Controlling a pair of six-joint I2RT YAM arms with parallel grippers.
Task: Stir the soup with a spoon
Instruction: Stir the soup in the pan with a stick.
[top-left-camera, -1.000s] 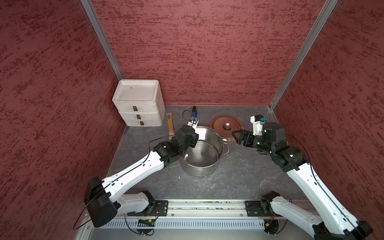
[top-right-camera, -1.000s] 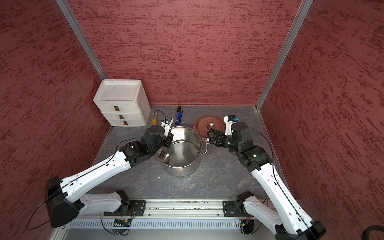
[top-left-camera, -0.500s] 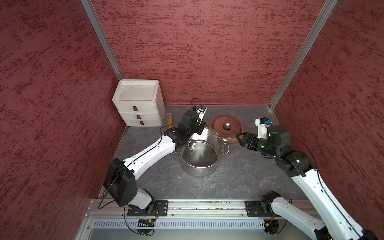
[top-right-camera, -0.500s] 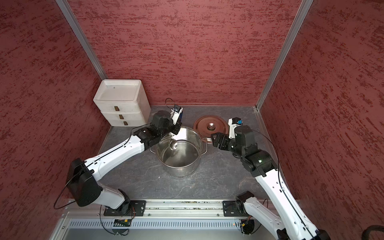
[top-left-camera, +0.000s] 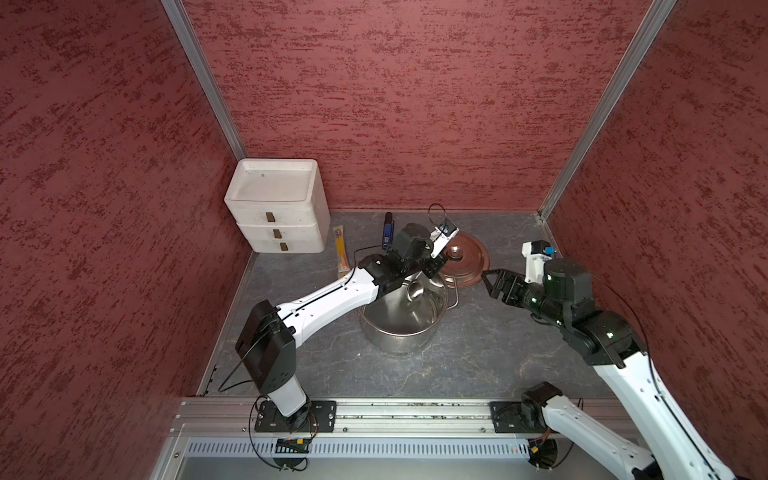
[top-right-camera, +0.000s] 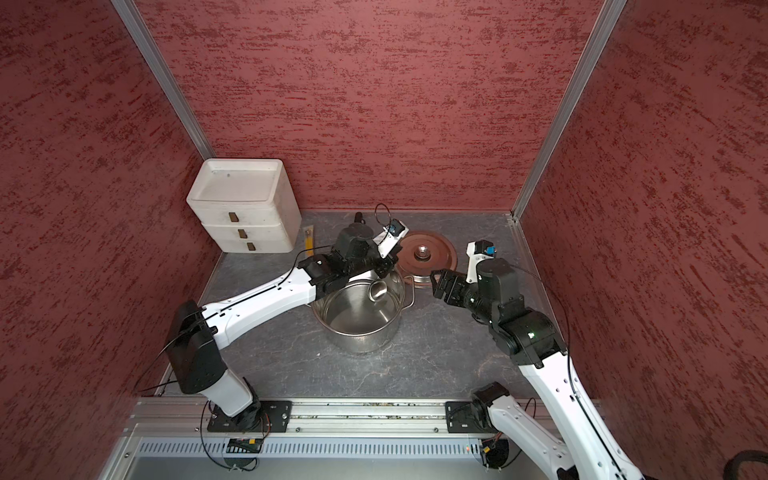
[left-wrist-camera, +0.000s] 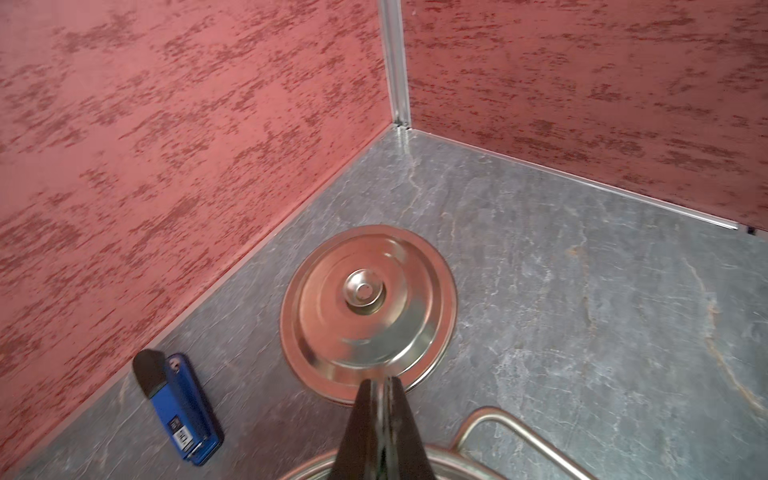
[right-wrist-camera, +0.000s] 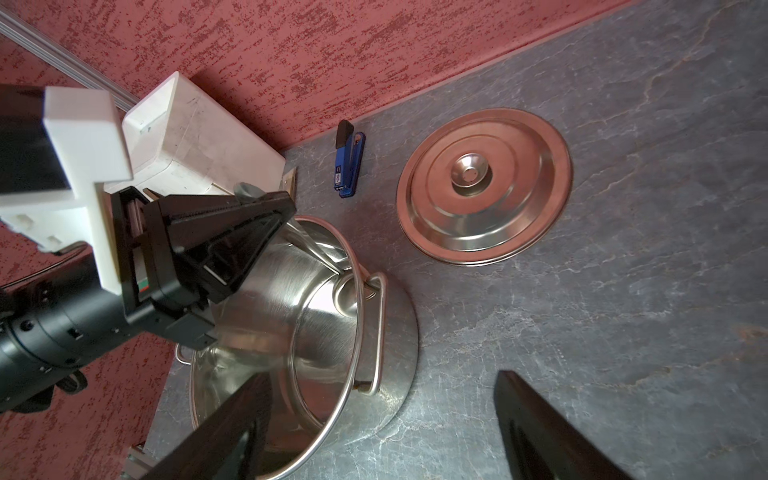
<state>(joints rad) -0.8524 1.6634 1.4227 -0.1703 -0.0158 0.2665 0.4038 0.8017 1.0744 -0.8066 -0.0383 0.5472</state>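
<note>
Steel ladle (top-left-camera: 414, 291) hangs inside pot (top-left-camera: 397, 344), near its rim.

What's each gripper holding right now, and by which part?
The left gripper is shut on the ladle, pinching its thin handle near the top, bowl inside the pot. The right gripper is open, empty.

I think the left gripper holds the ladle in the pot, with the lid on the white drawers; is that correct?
Not quite: the lid lies on the table beside the pot, as both top views show. The left gripper does hold the ladle there.
</note>
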